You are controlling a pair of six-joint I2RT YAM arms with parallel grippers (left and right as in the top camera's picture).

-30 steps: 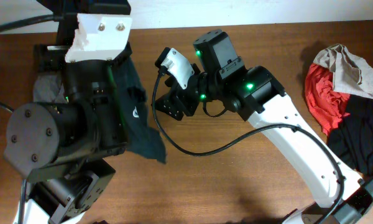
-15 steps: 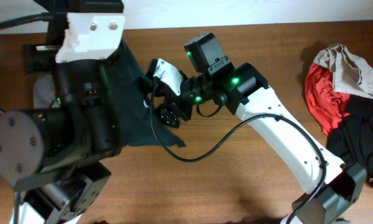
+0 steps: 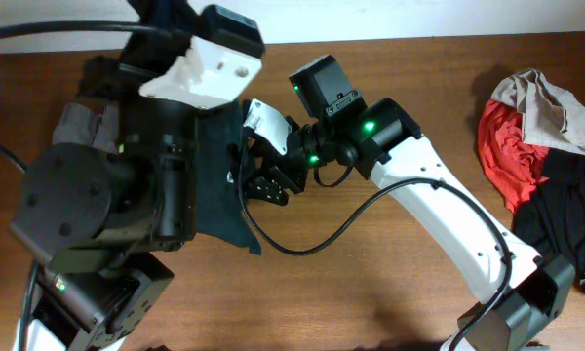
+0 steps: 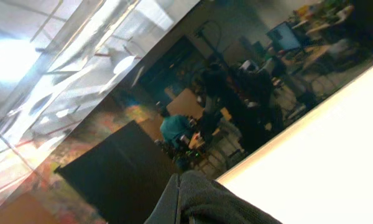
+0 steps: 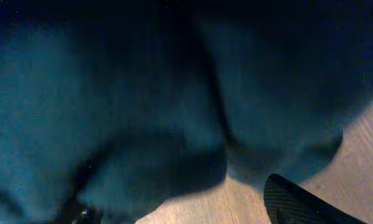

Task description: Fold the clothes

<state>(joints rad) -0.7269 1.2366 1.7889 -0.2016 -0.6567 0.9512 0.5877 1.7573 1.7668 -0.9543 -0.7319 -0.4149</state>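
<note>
left gripper (image 4: 181, 205) clenched on a bunch of the black t-shirt (image 3: 219, 190), which hangs lifted over the left of the table (image 3: 370, 292); right gripper (image 3: 258, 164) spread wide just beside the shirt's edge; the other clothes (image 3: 541, 146) are heaped far right.

The T-shirt (image 3: 219, 190) sits left of centre over the tabletop (image 3: 390, 292), partly under the left arm (image 3: 97, 195). The right end effector (image 3: 260, 156) is just beside it on the right. A pile of clothes (image 3: 546, 146) lies at the far right edge.
</note>
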